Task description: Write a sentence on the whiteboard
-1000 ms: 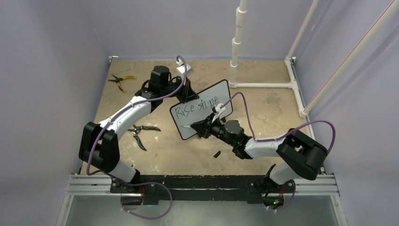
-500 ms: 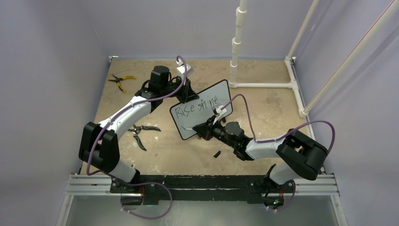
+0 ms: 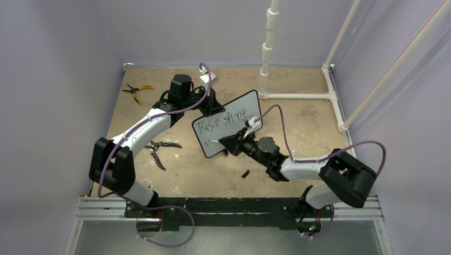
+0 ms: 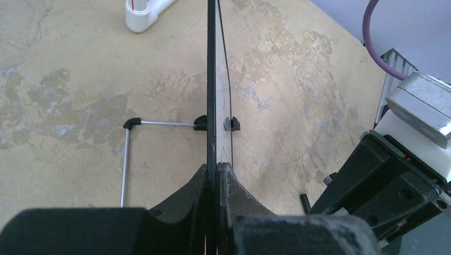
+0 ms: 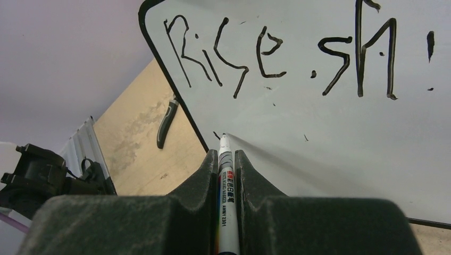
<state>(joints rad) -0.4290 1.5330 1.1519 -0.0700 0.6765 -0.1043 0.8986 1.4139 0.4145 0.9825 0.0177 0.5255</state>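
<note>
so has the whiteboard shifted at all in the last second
No. The whiteboard keeps its far corner just as close to the white pipe in the top view.

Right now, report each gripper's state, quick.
Left gripper: closed on the whiteboard edge.
Right gripper: closed on a marker, tip at the board.

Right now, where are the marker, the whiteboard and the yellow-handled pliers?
marker [image 5: 226, 186]: right wrist view, on the printed barrel below the tip.
whiteboard [image 3: 213, 135]: top external view, on the bare white face, lower left part.
yellow-handled pliers [image 3: 136, 91]: top external view, near the pivot.
</note>
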